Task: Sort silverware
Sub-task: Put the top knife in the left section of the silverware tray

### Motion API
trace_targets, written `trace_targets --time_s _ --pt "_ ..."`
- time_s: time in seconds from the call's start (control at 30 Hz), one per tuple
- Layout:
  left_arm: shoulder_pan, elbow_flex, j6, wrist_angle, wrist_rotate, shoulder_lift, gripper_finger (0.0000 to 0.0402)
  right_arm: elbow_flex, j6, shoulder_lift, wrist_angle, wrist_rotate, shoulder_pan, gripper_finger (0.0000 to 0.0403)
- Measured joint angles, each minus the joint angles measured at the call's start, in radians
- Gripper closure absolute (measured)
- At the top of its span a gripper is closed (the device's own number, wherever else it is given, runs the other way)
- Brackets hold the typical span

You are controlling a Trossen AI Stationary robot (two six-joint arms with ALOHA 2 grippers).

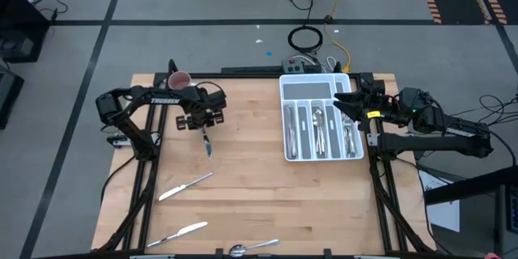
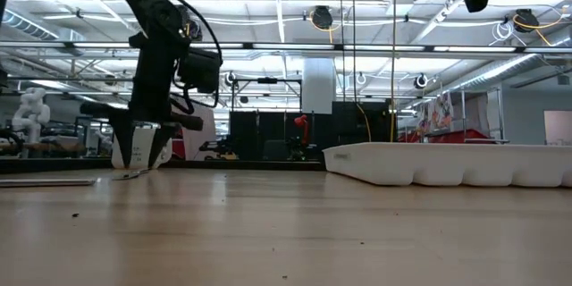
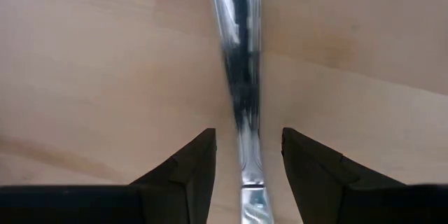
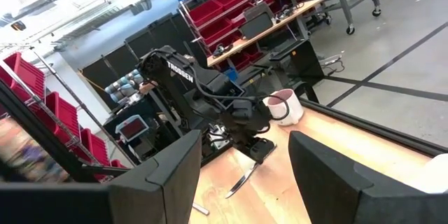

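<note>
Silverware piece, a slim shiny metal table knife (image 3: 241, 77), lies flat on the pale wooden table (image 1: 243, 194) between the left gripper (image 3: 248, 161)'s open fingers. Judged light, stiff and slippery, it wants pinching mid-handle. Right gripper (image 4: 245, 182) hovers open above the white compartmented tray (image 1: 285, 89).

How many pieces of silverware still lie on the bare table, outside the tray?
4: a knife between the left gripper's open fingers, two knives nearer the front left, and a spoon at the front edge. More may be hidden.
</note>
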Motion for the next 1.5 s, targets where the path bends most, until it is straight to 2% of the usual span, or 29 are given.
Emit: trace_targets --time_s 0.17,0.3,0.63,0.9,1.0,1.07,1.5 --pt "0.001 -0.048 -0.025 0.118 0.015 -0.004 0.0233 0.0 0.0 0.0 0.0 0.0 0.0 0.0195" --pt "0.021 -0.081 -0.034 0.139 0.037 0.0 0.0247 0.0 -0.014 0.0 0.0 0.001 0.0 0.0195" --pt "0.028 -0.092 0.013 0.15 0.006 0.028 0.0381 0.0 -0.014 0.0 0.0 0.001 0.0 0.0195" --pt "-0.013 -0.073 0.037 0.126 -0.021 0.023 0.0382 0.0 -0.015 0.0 0.0 0.001 0.0 0.0195" --pt "-0.038 -0.043 0.055 0.128 -0.032 0.028 0.0401 0.0 -0.017 0.0 0.0 0.001 0.0 0.0195" --pt "-0.051 -0.029 0.056 0.133 -0.034 0.03 0.04 0.0 -0.018 0.0 0.0 0.001 0.0 0.0195" --pt "-0.128 0.068 0.054 0.193 0.001 0.034 0.04 0.0 -0.016 0.0 0.0 0.001 0.0 0.0195"
